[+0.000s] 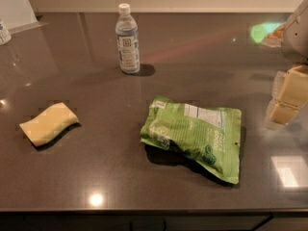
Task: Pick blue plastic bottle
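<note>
The blue plastic bottle (127, 38) stands upright at the back of the dark countertop (96, 172), left of centre. It is clear and bluish, with a white screw cap and a pale label. My gripper (288, 97) hangs at the far right edge of the view, partly cut off, well to the right of the bottle and nearer than it. It holds nothing that I can see and touches no object.
A yellow sponge (48, 123) lies at the left front. A green snack bag (195, 136) lies flat in the middle, between the gripper and the sponge. A white-labelled container (4, 32) shows partly at the far left edge. The counter's front edge runs along the bottom.
</note>
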### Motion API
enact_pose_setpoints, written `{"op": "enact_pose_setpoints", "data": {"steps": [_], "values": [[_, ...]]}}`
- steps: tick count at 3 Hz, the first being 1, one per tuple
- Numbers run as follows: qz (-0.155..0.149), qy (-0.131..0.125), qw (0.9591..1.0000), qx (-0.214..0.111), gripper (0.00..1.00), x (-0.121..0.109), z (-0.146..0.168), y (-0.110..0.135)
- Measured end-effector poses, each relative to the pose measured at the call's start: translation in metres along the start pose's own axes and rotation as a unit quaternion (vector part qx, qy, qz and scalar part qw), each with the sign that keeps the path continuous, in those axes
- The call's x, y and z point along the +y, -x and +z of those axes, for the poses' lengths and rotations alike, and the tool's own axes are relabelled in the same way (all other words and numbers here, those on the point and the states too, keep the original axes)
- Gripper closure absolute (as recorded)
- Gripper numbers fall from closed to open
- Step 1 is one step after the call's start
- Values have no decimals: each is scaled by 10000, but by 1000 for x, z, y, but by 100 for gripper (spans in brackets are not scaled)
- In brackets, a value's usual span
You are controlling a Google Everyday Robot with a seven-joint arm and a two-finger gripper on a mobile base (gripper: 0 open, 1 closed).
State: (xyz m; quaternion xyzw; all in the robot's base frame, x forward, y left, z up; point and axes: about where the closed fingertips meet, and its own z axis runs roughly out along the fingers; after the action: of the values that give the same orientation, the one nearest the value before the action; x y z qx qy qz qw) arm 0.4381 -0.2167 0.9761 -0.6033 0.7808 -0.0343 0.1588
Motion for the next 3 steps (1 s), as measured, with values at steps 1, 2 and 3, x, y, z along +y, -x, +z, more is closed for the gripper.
{"op": "enact_pose_setpoints", "data": {"steps": [1,2,3], "values": [[0,-1,10000,0,0,0,0,0],[118,-78,9999,-82,0,-4,-2,2],[363,-186,9983,-428,0,-22,-2,17]]}}
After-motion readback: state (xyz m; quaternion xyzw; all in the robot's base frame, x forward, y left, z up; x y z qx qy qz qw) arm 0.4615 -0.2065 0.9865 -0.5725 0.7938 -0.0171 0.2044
